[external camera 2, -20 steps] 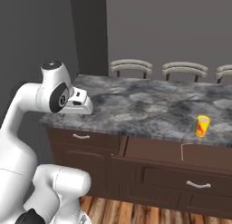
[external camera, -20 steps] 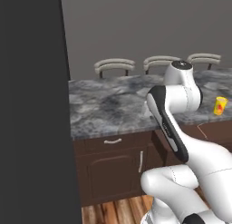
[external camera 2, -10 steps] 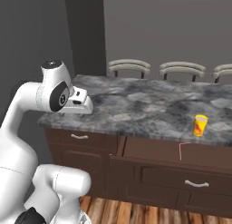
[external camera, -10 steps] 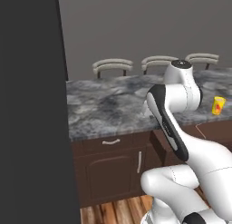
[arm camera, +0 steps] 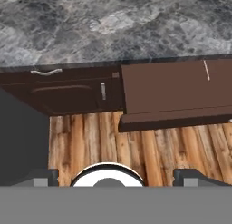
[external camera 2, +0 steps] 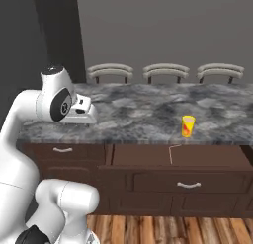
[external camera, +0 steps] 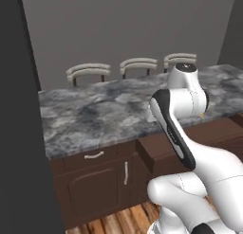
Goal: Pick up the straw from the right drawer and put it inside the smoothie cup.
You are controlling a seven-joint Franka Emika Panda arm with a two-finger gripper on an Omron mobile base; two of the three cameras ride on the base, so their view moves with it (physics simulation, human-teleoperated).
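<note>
The right drawer (external camera 2: 178,156) stands pulled out under the grey marble counter, and the straw (external camera 2: 171,154) lies in it as a thin pale stick. The hand view looks down into the same drawer (arm camera: 172,91), with the straw (arm camera: 206,70) near its right end. The smoothie cup (external camera 2: 188,126), yellow with a red patch, stands upright on the counter just above the drawer. My gripper (external camera 2: 90,114) hovers over the floor in front of the left part of the counter, well to the left of the cup and the straw. In the hand view its fingertips (arm camera: 45,175) stand wide apart, open, with nothing between them.
Three chair backs (external camera 2: 166,70) line the counter's far side. A tall dark wall (external camera: 19,133) stands at the left. Left of the open drawer are a narrower drawer with a curved handle (external camera 2: 63,150) and a cabinet door (arm camera: 103,90). Wooden floor (arm camera: 136,150) lies below.
The whole scene has shifted left in both base views, so the base has turned to the right. The arm keeps its pose and the gripper stays open.
</note>
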